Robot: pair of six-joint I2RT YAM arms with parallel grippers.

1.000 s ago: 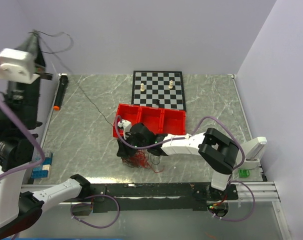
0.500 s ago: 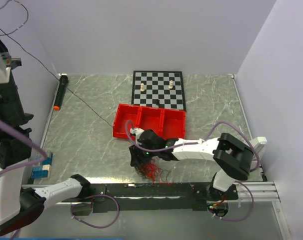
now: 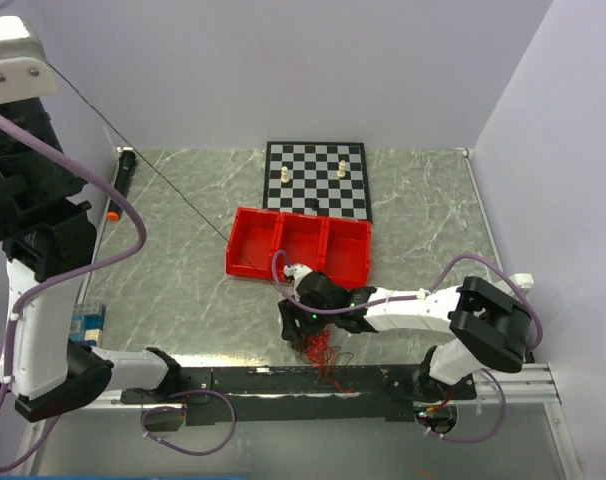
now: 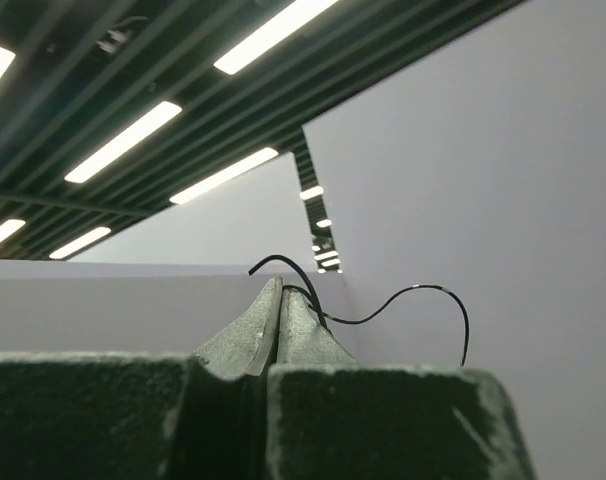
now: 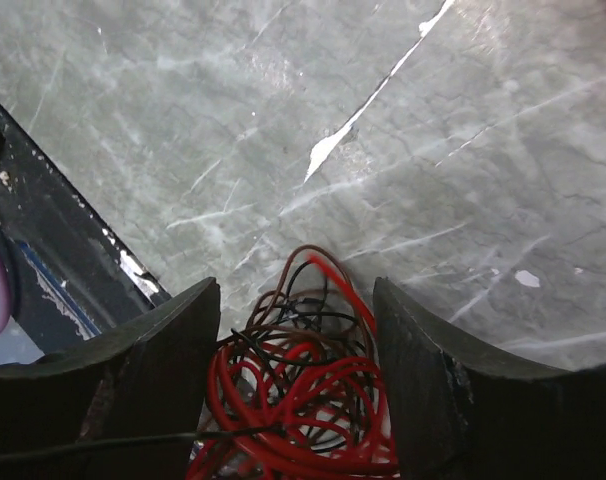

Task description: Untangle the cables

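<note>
**Cable bundle at right gripper, single strand at left gripper**

The cables (image 5: 301,400), a fist-like bundle of very thin red and dark brown-black wires in loose loops, lie at the near edge of the grey marbled tabletop (image 3: 183,270). A few red loops hang over that edge onto the black mounting rail (image 3: 243,380).

The right gripper (image 5: 295,292) sits directly over the bundle. Its two dark fingers (image 5: 153,370) are part-closed around the mass. The wires fill the gap and press against both inner faces low in the right wrist view. The topmost loops reach just past the fingertips.

The left gripper (image 4: 280,300) is raised high and well apart from the bundle, facing the ceiling light strips (image 4: 133,140). Its fingers are pressed together and pinch one thin black strand (image 4: 403,297), which curls free beyond the tips. In the top view this strand (image 3: 153,172) runs in a straight line down to the left end of the red three-compartment plastic bin (image 3: 245,262). Past that point it cannot be followed.

The bin stands just behind the bundle. Touching its far side is a black-and-white chessboard (image 3: 328,200) carrying two pale chess pieces (image 3: 285,174).
</note>
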